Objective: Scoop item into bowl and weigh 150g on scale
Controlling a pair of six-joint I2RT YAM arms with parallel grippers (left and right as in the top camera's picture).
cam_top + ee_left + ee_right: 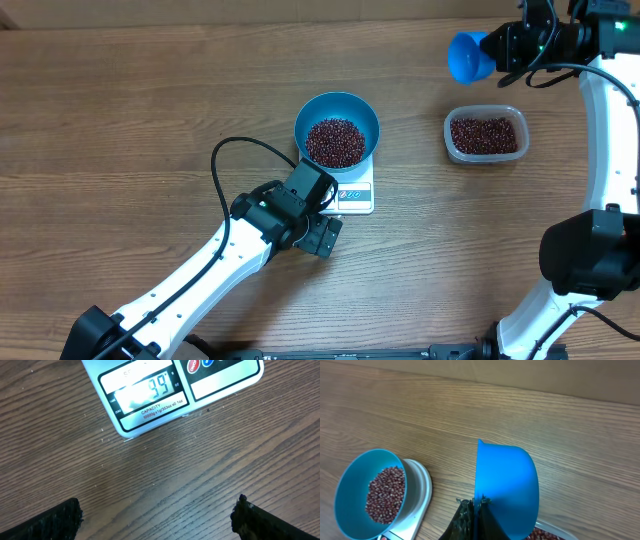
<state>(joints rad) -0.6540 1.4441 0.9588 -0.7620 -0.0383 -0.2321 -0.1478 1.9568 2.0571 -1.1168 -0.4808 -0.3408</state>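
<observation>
Overhead view: bowl (362,108) holding beans (335,142) sits on scale (356,197), mid-tabletop. Right claw (474,510), pinching scoop (507,487), hovers near far right corner. Left claw (157,525) is spread beside scale. Step: probably reading check. Next: refill from tub (486,160) if short.

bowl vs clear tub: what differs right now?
The bowl is round, opaque blue; the tub is clear and rectangular with rounded corners. The bowl sits on the scale; the tub sits directly on the table. Both hold red-brown beans.
</observation>
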